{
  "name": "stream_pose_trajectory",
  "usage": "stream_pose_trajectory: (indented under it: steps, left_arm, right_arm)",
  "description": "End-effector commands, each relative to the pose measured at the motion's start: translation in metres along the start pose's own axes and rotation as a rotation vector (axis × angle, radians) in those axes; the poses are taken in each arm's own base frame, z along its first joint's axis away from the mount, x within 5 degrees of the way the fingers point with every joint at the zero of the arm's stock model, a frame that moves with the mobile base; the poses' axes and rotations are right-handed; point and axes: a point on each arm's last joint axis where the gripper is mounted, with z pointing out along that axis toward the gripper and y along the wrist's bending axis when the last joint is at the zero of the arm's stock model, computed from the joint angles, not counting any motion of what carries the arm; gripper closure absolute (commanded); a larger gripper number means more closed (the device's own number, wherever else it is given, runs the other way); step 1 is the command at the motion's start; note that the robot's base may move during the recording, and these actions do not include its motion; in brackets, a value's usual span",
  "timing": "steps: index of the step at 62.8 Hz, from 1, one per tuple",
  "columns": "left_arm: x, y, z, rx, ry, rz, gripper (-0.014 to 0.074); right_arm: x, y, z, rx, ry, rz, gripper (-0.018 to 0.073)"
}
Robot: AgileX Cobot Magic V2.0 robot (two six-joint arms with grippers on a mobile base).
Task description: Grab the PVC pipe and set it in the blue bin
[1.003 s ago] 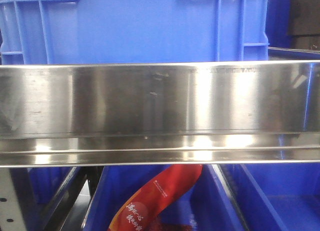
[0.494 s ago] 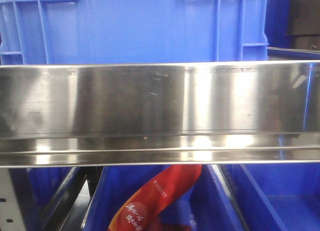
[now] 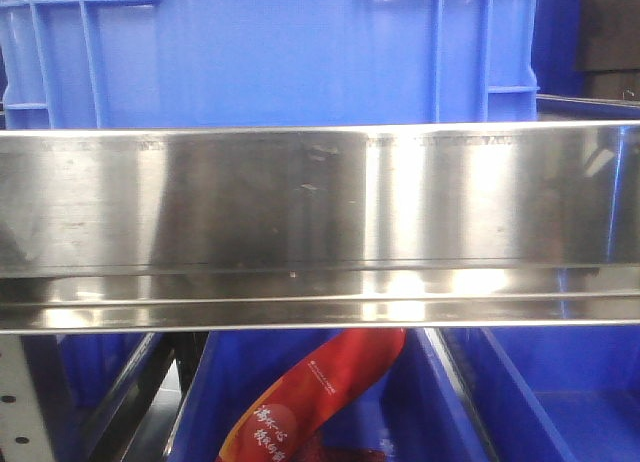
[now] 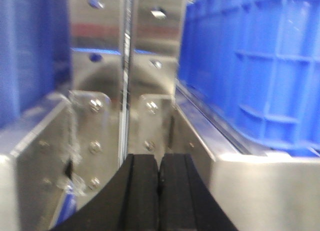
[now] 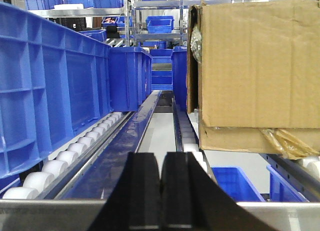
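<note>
Inspector: Left gripper (image 4: 159,191), state?
Clerk: Jaws pressed together, nothing between them, facing a steel bracket (image 4: 107,111) beside a blue crate (image 4: 250,71).
Inspector: Right gripper (image 5: 161,191)?
Clerk: Jaws likewise closed and empty, above a roller rail (image 5: 75,153), cardboard box (image 5: 255,66) at the side.
Inspector: PVC pipe?
Clerk: Not visible in any view.

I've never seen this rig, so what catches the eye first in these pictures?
A shiny steel rail fills the front view, with a blue crate above it and a red packet below. In the right wrist view, a cardboard box sits right of the roller lane.
</note>
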Motion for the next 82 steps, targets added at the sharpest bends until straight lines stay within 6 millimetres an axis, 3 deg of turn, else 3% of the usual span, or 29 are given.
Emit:
stream_pose_trajectory:
  steps: [1, 8, 82]
  left_arm:
    - [-0.0066, 0.0000, -0.0008, -0.003, -0.070, 0.005, 0.0707]
    - [-0.0123, -0.0003, -0.0014, 0.000, -0.132, 0.005, 0.0707]
    - [-0.0114, 0.0025, -0.0013, -0.050, -0.124, -0.002, 0.0707]
  right_arm:
    - [-0.0022, -0.0004, -0.0003, 0.006, -0.026, -0.003, 0.0727]
    - [-0.0022, -0.0004, -0.0003, 0.006, -0.026, -0.003, 0.0727]
    - [-0.0022, -0.0004, -0.0003, 0.006, -0.026, -0.003, 0.0727]
